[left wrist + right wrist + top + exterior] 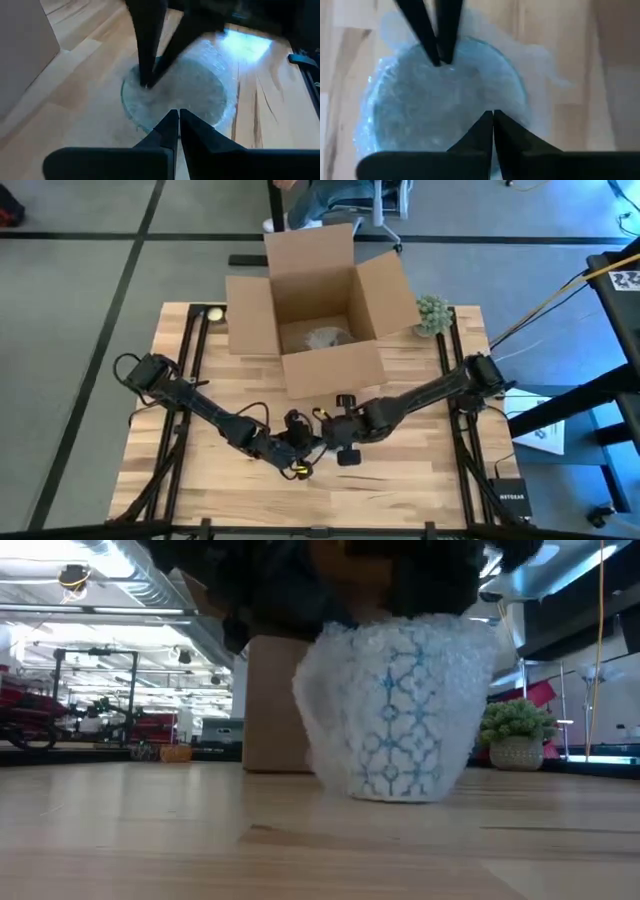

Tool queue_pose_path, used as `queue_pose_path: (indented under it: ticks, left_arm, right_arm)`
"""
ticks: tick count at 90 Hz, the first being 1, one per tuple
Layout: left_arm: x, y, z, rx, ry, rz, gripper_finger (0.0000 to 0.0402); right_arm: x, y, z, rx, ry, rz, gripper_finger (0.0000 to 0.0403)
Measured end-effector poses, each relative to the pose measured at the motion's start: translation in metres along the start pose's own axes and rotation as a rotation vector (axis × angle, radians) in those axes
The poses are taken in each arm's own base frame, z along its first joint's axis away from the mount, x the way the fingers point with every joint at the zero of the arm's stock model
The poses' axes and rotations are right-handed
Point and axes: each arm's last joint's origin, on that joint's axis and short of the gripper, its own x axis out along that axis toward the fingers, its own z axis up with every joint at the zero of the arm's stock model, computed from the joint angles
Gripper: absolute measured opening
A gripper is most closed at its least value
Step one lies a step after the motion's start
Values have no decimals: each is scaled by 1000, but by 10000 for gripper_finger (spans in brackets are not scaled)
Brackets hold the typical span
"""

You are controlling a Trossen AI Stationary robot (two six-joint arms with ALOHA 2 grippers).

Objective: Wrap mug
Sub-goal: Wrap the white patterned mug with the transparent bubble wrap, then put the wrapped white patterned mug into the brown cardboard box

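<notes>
1. Mug (405,710), white with a blue pattern and sheathed in bubble wrap (445,95), stands upright on the wooden table (430,470), in front of the open cardboard box (318,305) and toward the table's near edge
2. From above, both dark arms meet over the mug at the table's middle front, so the mug itself is hidden beneath them in the high view
3. Left gripper (175,117) is poised over the wrapped top of the mug; its two fingers are pressed together with only a hairline gap, and whether a fold of wrap is pinched between the tips cannot be made out
4. Right gripper (492,117) hovers over the same wrapped top from the opposite side; its fingers likewise meet tip to tip, closed, and nothing can be seen held between them
5. In each wrist view the other arm's closed fingers reach down to the wrap covering the mouth of the mug
6. Loose wrap bulges out to one side of the mug, seen at table height as a pale lump on its left flank
7. Small potted plant (517,735) sits on the table beside the box's right flap, well apart from the mug
8. Inside the box lies some crumpled pale packing material (325,337)
</notes>
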Motion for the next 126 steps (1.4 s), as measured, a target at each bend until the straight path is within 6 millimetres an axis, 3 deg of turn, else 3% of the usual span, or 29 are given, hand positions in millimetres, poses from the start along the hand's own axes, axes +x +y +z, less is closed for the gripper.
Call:
queue_pose_path:
  ticks: [10,23,33,52,72,82,92,106,116,126]
  left_arm:
    - [0,0,2,-6,-11,-2,0]
    - [0,-1,1,17,-5,-3,0]
    - [0,0,0,23,7,-4,0]
    - [0,0,-1,22,7,-4,0]
    - [-1,-2,-1,31,6,-7,0]
    - [-1,-2,-1,36,6,-7,0]
    - [-1,-2,-1,36,6,-7,0]
    - [-1,-2,-1,34,5,-7,0]
    - [-1,-2,-1,35,5,-7,0]
    - [-1,-1,-2,47,9,-4,0]
  right_arm:
    - [21,3,-5,1,-19,21,0]
    - [18,4,-3,-22,-25,39,1]
    - [0,3,4,-47,8,50,1]
    - [-65,-1,23,-61,27,97,1]
    - [-78,16,22,-121,76,334,17]
    - [-75,28,20,-146,69,320,67]
    - [-67,38,20,-178,39,201,137]
    - [-38,47,18,-251,88,81,224]
    - [-11,49,19,-260,129,37,259]
    - [16,52,19,-291,163,13,268]
